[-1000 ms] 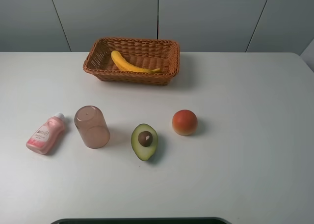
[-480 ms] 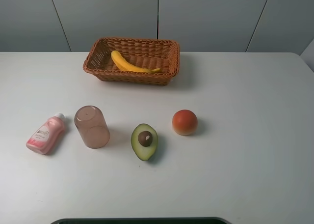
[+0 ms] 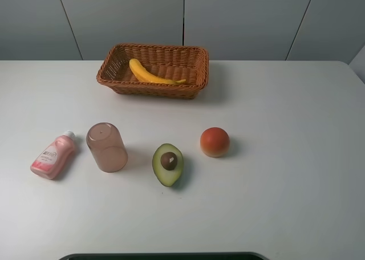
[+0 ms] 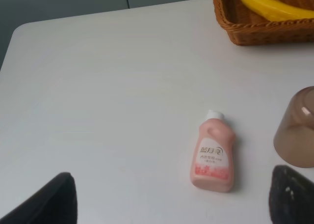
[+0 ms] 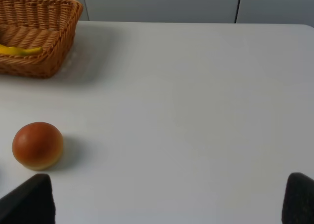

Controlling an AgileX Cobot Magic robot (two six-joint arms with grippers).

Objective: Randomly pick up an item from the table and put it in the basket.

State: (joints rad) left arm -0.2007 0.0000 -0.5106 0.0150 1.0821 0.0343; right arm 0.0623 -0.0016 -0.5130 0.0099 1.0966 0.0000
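Banana (image 3: 151, 73): lies inside basket (image 3: 197, 77), upper centre of frame, unmoved over the last second; task reads complete. Left gripper (image 4: 171, 199): fingers shut, empty; right gripper (image 5: 169, 199): fingers apart, empty.

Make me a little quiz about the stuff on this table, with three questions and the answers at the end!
1. True or false: the banana lies inside the basket.
2. Which thing lies nearest the pink bottle? A) the avocado half B) the brown cup C) the round orange-red fruit
3. Fill in: the left gripper is shut, the right gripper is ____, and both hold nothing.

Key:
1. True. It rests on the basket's floor.
2. B. The cup stands upside down right beside the bottle.
3. Open. In the right wrist view the two fingertips sit wide apart with only bare table between them.
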